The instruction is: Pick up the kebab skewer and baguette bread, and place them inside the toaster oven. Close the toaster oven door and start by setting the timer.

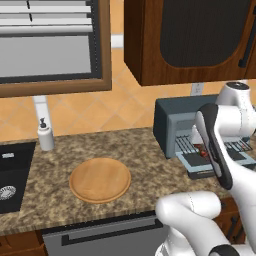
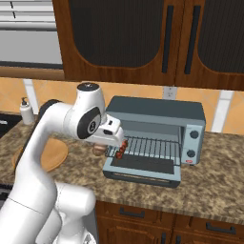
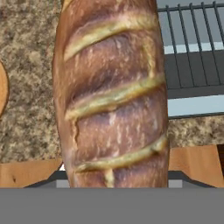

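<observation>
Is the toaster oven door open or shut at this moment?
Open. The toaster oven door lies folded down flat in front of the toaster oven, leaving the wire rack exposed, with the kebab skewer already on it.

Counted on the granite counter [image 1: 150, 160]: one toaster oven [image 2: 157, 119] at 3 o'clock in the left base view, with one drop-down toaster oven door [image 2: 143, 170] lying open and two round knobs [image 2: 193, 144] on its right panel. One kebab skewer [image 2: 122, 147] on the one wire rack [image 2: 152, 147]. One baguette bread [image 3: 111, 96], seen close from the hand. One round wooden plate [image 1: 100, 180] at 7 o'clock. One soap dispenser [image 1: 45, 135] at 9 o'clock, beside one dark sink [image 1: 12, 175]. Two dark cabinet doors [image 2: 119, 33] overhead.
</observation>
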You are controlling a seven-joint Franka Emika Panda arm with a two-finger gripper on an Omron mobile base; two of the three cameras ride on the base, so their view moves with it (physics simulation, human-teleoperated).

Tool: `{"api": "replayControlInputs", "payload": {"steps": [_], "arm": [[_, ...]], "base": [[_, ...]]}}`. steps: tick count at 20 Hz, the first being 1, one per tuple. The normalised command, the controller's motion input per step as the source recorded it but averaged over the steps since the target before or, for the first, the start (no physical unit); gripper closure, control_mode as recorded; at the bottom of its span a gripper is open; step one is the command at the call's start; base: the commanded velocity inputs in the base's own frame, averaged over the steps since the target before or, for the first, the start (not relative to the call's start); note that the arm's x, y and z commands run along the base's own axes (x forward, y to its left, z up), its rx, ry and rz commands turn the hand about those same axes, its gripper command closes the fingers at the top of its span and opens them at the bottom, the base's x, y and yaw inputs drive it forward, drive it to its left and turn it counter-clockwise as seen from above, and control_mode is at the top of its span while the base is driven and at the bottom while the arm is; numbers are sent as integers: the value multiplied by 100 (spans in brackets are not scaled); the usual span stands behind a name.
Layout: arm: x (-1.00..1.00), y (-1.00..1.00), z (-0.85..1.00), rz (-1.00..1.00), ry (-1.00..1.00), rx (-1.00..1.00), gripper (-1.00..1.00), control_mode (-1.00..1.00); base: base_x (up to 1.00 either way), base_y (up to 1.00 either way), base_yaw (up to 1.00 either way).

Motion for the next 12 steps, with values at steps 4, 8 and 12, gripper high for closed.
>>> {"api": "replayControlInputs", "payload": {"steps": [4,8,12], "arm": [[-2,-100,0,-9,0,-13,100,-100],[1,-89,-5,0,0,-19,100,-100],[0,-52,-28,0,4,-18,100,-100]], "base": [[0,0,0],[0,0,0],[0,0,0]]}}
